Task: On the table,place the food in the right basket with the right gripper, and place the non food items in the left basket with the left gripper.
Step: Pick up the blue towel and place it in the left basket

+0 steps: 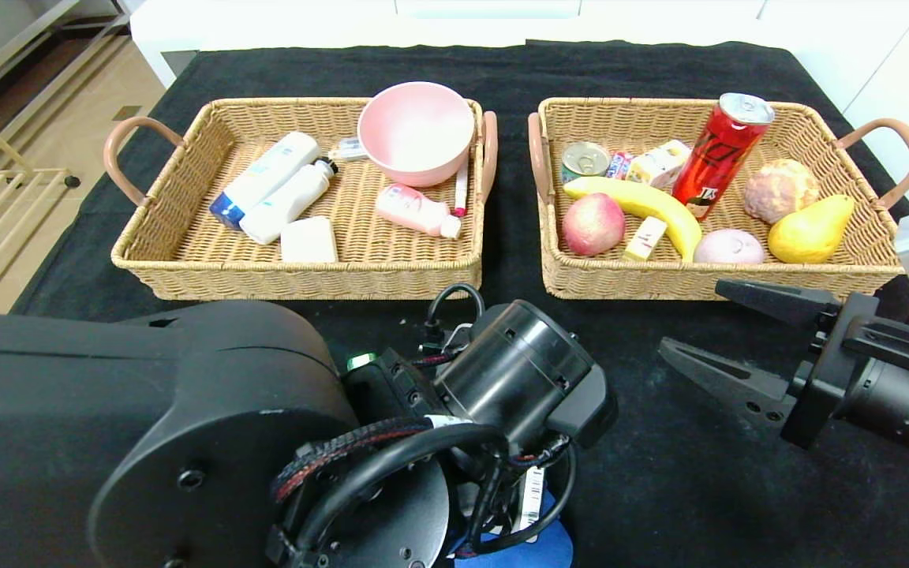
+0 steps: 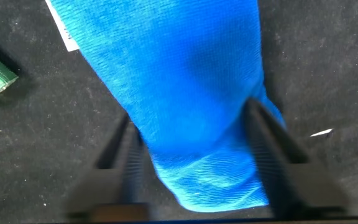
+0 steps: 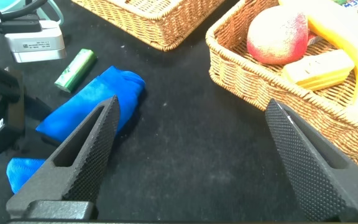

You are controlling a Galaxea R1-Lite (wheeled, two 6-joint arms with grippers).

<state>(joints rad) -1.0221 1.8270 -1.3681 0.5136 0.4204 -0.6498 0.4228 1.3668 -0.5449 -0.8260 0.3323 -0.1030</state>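
**Blue cloth between left fingers, both baskets filled**

Where black cloth covers the table (image 1: 660, 489), with white cabinets beyond the left basket (image 1: 186, 268): blue cloth (image 2: 185, 93) near that basket, straddled by left gripper (image 2: 191, 155), not yet clamped. Right gripper (image 1: 727, 335) spread wide, empty, near right basket (image 1: 738, 284). Seen by both wrists: small green packet (image 3: 75, 70) beside the cloth.

Left pincer (image 2: 191, 158) pointed down — fingers (image 2: 120, 155) spread, right pincer (image 1: 719, 335) low, wide open
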